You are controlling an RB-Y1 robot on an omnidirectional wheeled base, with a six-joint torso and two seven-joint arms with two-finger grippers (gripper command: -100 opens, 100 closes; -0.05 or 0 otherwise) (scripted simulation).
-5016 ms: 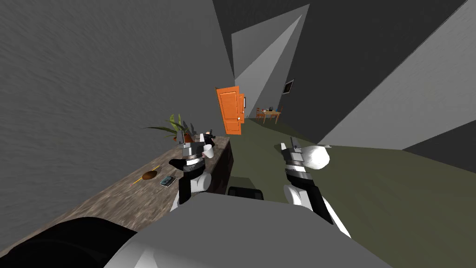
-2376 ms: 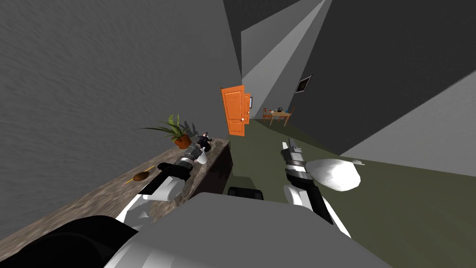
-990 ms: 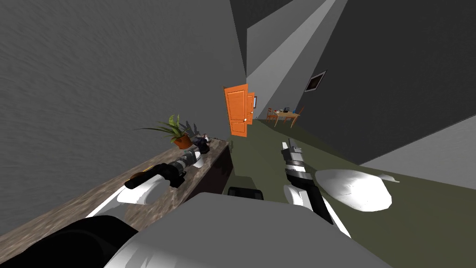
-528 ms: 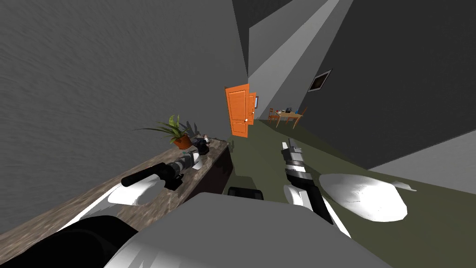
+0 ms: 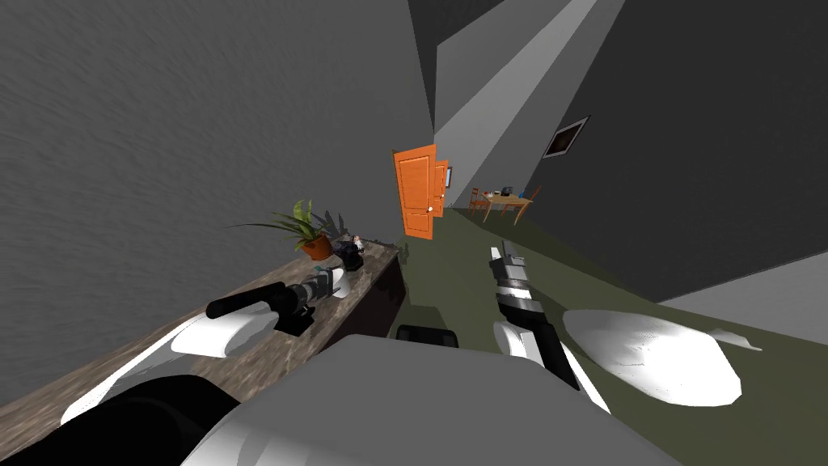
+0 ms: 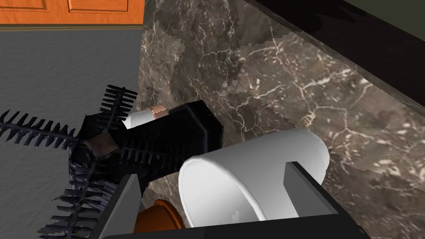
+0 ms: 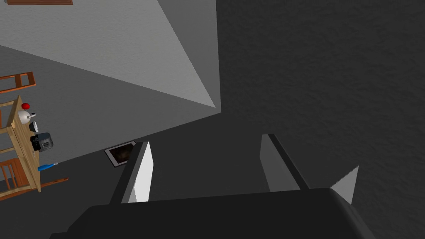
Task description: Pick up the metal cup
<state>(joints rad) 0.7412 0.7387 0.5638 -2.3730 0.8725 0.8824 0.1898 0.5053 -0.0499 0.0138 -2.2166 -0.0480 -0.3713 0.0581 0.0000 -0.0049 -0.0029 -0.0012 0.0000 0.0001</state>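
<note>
Our left pincer stands wide over the marbled tabletop. The white cup sits tilted between its fingers with the open mouth turned toward the pincer's body, one finger against the cup's side and the other clear of the rim. A black figurine lies just beyond the fingertips, an orange plant pot sits beside the clear finger, and our right pincer hangs well apart from the tabletop, its fingers wide as well.
</note>
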